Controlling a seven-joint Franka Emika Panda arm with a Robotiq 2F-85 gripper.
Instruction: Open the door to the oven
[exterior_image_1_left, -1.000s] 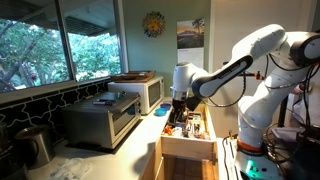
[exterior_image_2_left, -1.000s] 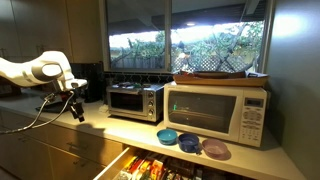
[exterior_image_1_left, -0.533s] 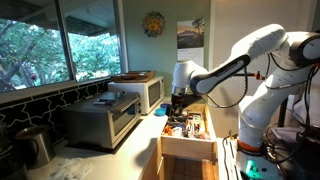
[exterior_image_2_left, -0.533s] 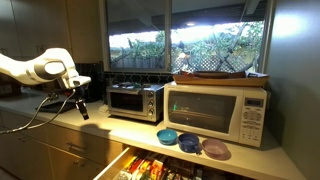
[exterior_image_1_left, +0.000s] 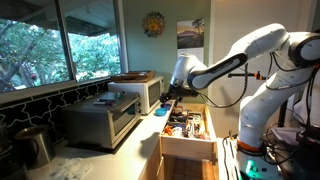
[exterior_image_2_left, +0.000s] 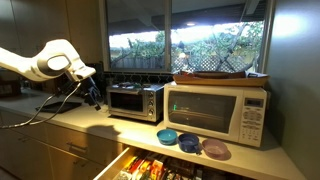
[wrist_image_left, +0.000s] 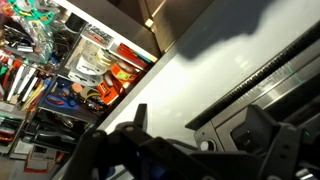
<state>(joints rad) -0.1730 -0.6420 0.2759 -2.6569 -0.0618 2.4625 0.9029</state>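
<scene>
The silver-grey oven (exterior_image_1_left: 88, 120) (exterior_image_2_left: 151, 103) stands on the counter. Its dark glass door (exterior_image_1_left: 122, 122) (exterior_image_2_left: 124, 101) is shut, with the bar handle along the top edge. My gripper (exterior_image_1_left: 168, 92) (exterior_image_2_left: 93, 97) hangs above the counter, just in front of the oven's front and apart from it. In the wrist view the gripper (wrist_image_left: 205, 140) is open and empty, its two dark fingers spread wide. Part of the oven's silver body (wrist_image_left: 262, 95) lies between and beyond the fingers.
A white microwave (exterior_image_2_left: 218, 110) (exterior_image_1_left: 143, 90) with a wooden board on top stands beside the oven. Three small bowls (exterior_image_2_left: 189, 143) sit on the counter edge. A drawer (exterior_image_1_left: 188, 128) (wrist_image_left: 60, 70) full of utensils stands open below the counter. A metal pot (exterior_image_1_left: 35, 145) is on the oven's other side.
My gripper has risen and moved closer to the oven's front. The door stays shut.
</scene>
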